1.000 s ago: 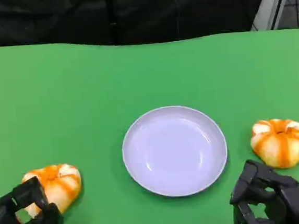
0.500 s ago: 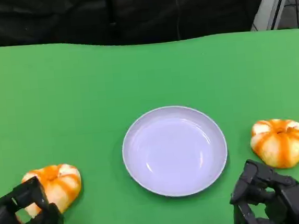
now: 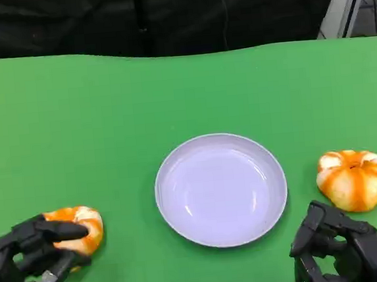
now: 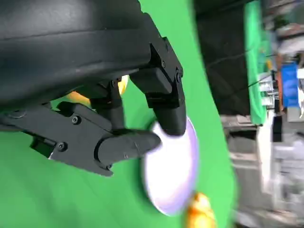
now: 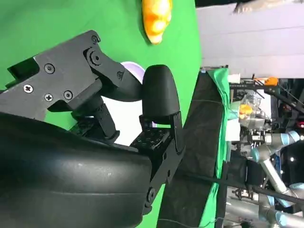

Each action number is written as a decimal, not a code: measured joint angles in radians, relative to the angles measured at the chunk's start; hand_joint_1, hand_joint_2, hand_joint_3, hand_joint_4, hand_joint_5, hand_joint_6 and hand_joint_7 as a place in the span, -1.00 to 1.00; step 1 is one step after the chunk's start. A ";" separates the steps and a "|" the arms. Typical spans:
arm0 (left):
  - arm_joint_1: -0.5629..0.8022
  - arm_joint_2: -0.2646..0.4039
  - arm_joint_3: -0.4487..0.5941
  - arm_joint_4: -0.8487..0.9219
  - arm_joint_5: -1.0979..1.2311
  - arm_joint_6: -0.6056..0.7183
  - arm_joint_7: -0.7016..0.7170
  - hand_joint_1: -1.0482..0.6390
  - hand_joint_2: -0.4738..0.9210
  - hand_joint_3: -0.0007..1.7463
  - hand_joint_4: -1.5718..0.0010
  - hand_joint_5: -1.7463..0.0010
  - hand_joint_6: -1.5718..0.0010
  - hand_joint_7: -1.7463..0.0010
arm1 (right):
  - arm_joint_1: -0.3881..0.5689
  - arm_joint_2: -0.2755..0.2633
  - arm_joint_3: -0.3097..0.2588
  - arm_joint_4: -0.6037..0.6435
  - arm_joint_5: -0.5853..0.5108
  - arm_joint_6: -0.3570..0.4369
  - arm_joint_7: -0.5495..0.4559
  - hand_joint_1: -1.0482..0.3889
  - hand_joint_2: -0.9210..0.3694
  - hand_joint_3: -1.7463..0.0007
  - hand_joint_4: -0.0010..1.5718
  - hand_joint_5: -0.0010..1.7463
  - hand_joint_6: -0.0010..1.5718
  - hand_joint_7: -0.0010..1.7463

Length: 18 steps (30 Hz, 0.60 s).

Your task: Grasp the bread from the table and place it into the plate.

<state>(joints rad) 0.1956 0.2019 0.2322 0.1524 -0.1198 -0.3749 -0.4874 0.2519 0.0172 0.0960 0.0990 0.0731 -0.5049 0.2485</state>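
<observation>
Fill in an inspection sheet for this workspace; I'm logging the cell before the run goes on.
Surface: green table, flat.
Job's things: left bread by the left hand; right bread lying free; plate between them, nothing in it.
Clutter: nothing seen.
Hands: left hand opening by the left bread, holding nothing; right hand holding nothing, fingers curled.
Cables: cables behind the table.
Surroundings: dark backdrop; metal frame.

Plate (image 3: 221, 189) between 2 breads (image 3: 75, 225) (image 3: 355, 179)
</observation>
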 measured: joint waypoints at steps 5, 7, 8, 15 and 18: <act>0.000 0.035 -0.016 0.086 0.213 -0.247 0.150 -0.60 1.00 -0.64 0.58 0.89 0.31 1.00 | -0.001 0.000 -0.002 0.000 -0.004 -0.001 -0.007 0.29 -0.53 -0.27 0.05 1.00 -0.03 0.76; 0.002 0.052 -0.014 0.088 0.359 -0.305 0.265 -0.63 1.00 -0.63 0.63 0.92 0.36 1.00 | -0.001 0.000 -0.001 0.000 -0.005 -0.001 -0.008 0.29 -0.53 -0.27 0.05 1.00 -0.03 0.76; 0.003 0.064 -0.013 0.088 0.417 -0.330 0.317 -0.64 1.00 -0.63 0.64 0.93 0.37 1.00 | -0.001 0.000 -0.001 0.000 -0.006 -0.001 -0.009 0.29 -0.53 -0.27 0.05 1.00 -0.03 0.76; 0.003 0.136 -0.039 0.062 0.731 -0.356 0.589 -0.74 1.00 -0.71 0.64 0.95 0.36 0.99 | -0.001 0.000 -0.001 0.000 -0.016 0.000 -0.019 0.30 -0.53 -0.27 0.05 1.00 -0.04 0.76; 0.003 0.151 -0.061 0.056 0.781 -0.324 0.638 -0.76 1.00 -0.74 0.64 0.96 0.36 0.99 | -0.002 0.000 -0.001 0.000 -0.016 0.000 -0.019 0.29 -0.53 -0.27 0.04 1.00 -0.04 0.77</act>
<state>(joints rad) 0.1983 0.3528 0.1711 0.2079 0.6608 -0.6987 0.1507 0.2504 0.0173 0.0955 0.0986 0.0576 -0.5045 0.2294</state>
